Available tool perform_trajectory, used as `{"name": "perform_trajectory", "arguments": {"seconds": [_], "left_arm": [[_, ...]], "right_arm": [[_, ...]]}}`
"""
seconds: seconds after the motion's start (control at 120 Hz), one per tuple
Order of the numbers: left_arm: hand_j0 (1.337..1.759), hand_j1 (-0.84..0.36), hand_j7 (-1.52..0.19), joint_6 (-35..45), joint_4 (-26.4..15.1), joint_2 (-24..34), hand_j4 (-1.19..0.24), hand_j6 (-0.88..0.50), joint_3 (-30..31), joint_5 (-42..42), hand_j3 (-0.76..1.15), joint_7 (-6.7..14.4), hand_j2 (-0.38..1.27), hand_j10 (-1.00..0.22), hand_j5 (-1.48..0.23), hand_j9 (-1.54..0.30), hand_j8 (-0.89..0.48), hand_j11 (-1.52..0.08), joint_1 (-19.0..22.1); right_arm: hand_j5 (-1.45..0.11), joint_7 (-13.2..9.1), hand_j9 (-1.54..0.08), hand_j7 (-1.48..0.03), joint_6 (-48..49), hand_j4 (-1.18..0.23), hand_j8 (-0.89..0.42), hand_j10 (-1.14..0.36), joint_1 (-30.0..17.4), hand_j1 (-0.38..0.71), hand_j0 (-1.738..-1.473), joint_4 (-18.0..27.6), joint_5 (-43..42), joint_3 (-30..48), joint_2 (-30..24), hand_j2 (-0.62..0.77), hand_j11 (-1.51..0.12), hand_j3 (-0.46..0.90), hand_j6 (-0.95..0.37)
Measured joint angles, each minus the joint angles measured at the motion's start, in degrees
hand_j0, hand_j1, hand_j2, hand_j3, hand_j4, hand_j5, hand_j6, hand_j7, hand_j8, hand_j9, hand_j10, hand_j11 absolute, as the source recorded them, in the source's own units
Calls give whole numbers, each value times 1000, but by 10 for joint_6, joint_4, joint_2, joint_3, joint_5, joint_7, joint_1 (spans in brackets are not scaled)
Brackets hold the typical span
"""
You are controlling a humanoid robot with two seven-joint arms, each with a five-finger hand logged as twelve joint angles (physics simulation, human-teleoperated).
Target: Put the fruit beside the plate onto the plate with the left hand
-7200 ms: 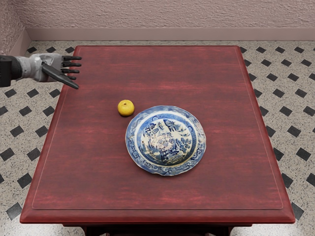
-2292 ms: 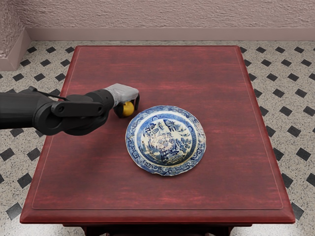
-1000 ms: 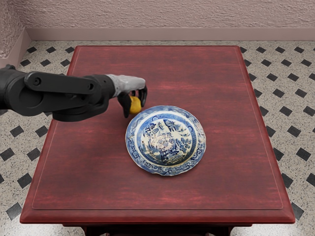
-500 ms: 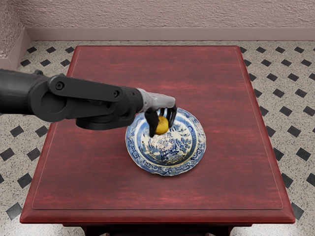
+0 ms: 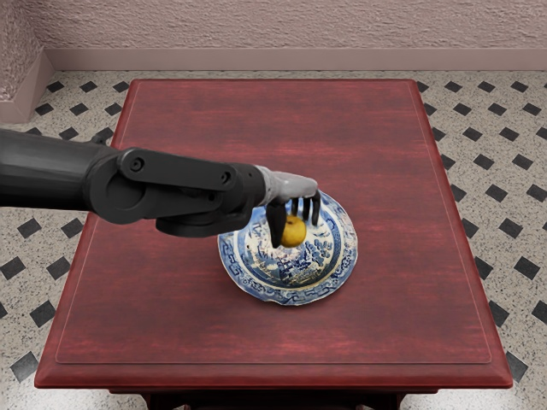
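The yellow fruit [image 5: 294,231] hangs over the middle of the blue-patterned plate [image 5: 256,286], pinched between the thumb and fingers of the left hand [image 5: 292,203]. It lies directly beneath the palm, so letting go should drop it straight down

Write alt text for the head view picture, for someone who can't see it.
The robot's left hand holds a yellow fruit over the middle of a blue-and-white plate on a dark red table. Its arm reaches in from the left.
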Motion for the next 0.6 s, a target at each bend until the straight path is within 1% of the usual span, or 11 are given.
{"name": "perform_trajectory", "arguments": {"seconds": [0.108,0.225,0.308,0.383,0.475,0.525,0.6], "left_arm": [[1658,-66,-499,2,2,0,-379,-315,0,-2,0,0,180,-381,-505,-500,-322,-501,3],[1658,113,-284,1,3,3,-216,-181,-2,-30,0,-2,102,-218,-288,-285,-184,-285,2],[1658,192,-189,-13,0,37,-144,-120,-21,-44,0,-3,68,-145,-192,-190,-123,-190,6],[1658,240,-131,-66,-2,71,-100,-84,-56,-74,0,-3,47,-100,-133,-131,-85,-131,18],[1658,280,-84,-154,-3,115,-64,-54,-94,-142,0,-3,30,-64,-85,-84,-55,-84,19],[1658,295,-65,-213,-3,154,-50,-42,-116,-184,0,-3,24,-50,-66,-66,-43,-66,26],[1658,312,-45,-295,-4,209,-35,-29,-159,-227,0,-3,17,-35,-46,-45,-30,-45,61]], "right_arm": [[-38,0,-38,-38,0,-30,-30,-29,0,-314,-1658,0,0,0,0,-6,-38,0,-30],[-38,0,-38,-38,0,-30,-30,-30,0,-314,-1658,0,0,0,0,-6,-38,0,-30],[-38,0,-38,-38,0,-30,-30,-30,0,-314,-1658,0,0,0,0,-6,-38,0,-30],[-38,0,-38,-38,0,-30,-30,-30,0,-314,-1658,0,0,0,0,-6,-38,0,-30],[-38,0,-38,-38,0,-30,-30,-30,0,-314,-1658,0,0,0,0,-6,-38,0,-30],[-38,0,-38,-38,0,-30,-30,-30,0,-314,-1658,0,0,0,0,-6,-38,0,-30],[-38,0,-38,-38,0,-30,-30,-30,0,-314,-1658,0,0,0,0,-6,-38,0,-30]]}}
